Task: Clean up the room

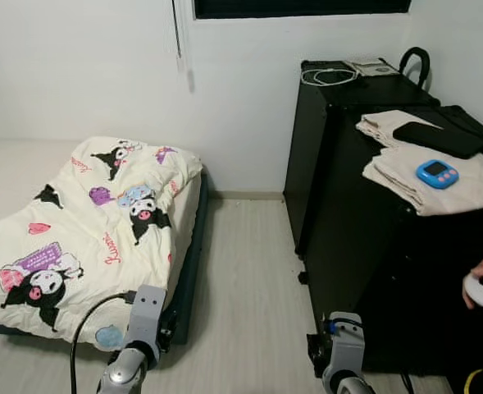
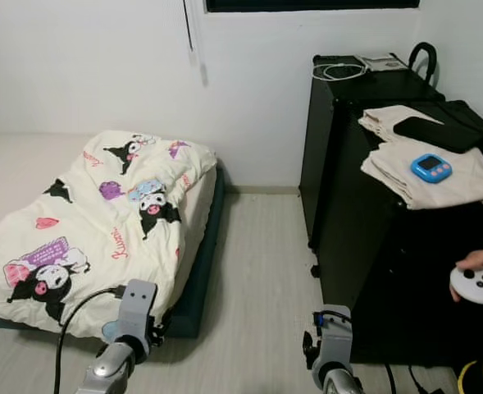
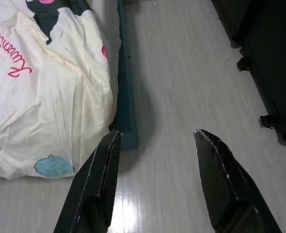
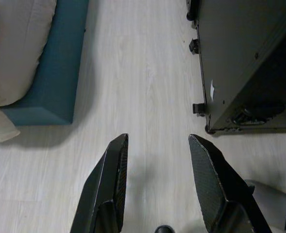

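Hanging low over floor (image 4: 143,87): left end effector (image 3: 155,141), right end effector (image 4: 157,145), fingers apart.

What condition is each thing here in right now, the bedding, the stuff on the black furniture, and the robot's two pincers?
Duvet: rumpled, spread over the mattress.
Mattress: flat on the teal bed base.
Folded cloths: stacked on the black cabinet.
Blue timer: lying on the cloths.
White cable: coiled on the far cabinet top.
White controller: held in a person's hand.
Left pincer: open, above the floor by the mattress corner.
Right pincer: open, above bare floor.
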Available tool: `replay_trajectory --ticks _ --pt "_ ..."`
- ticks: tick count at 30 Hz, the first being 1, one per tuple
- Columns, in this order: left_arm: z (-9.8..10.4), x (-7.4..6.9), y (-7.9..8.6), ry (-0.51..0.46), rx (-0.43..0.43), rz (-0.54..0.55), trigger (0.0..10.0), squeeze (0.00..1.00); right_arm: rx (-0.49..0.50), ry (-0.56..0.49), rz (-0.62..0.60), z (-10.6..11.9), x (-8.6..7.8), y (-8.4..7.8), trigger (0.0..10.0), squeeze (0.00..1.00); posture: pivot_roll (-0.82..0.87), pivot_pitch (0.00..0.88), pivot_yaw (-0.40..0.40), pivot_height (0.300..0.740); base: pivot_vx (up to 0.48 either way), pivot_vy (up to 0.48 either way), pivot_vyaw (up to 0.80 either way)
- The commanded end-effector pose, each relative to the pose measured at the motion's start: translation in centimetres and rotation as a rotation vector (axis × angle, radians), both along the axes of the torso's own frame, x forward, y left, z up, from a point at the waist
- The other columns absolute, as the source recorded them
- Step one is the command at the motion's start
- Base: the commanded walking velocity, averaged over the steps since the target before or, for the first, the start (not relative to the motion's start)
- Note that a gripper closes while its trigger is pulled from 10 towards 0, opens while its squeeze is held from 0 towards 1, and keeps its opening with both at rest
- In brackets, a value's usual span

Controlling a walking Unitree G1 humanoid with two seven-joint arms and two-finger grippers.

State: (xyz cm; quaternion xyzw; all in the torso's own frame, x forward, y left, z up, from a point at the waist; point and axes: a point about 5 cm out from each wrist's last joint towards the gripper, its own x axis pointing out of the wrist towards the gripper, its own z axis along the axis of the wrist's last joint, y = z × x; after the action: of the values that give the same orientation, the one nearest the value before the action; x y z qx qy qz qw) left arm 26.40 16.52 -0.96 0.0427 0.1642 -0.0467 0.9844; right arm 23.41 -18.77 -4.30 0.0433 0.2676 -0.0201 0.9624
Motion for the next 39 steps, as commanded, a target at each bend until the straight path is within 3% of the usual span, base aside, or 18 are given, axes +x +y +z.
replay_trajectory --ticks 1,39 --pt "0.02 -0.12 0.13 -0.008 0.004 0.0 10.0 0.0 0.003 0.0 -0.004 -0.14 -0.27 -0.05 10.0 0.0 0.04 0.067 0.015 0.734 0.401 0.0 0.0" --pt "0.06 -0.11 0.18 -0.01 0.001 -0.008 10.0 0.0 0.01 -0.008 -0.005 -0.15 -0.34 0.14 10.0 0.0 0.04 0.079 0.022 0.734 0.398 0.0 0.0"
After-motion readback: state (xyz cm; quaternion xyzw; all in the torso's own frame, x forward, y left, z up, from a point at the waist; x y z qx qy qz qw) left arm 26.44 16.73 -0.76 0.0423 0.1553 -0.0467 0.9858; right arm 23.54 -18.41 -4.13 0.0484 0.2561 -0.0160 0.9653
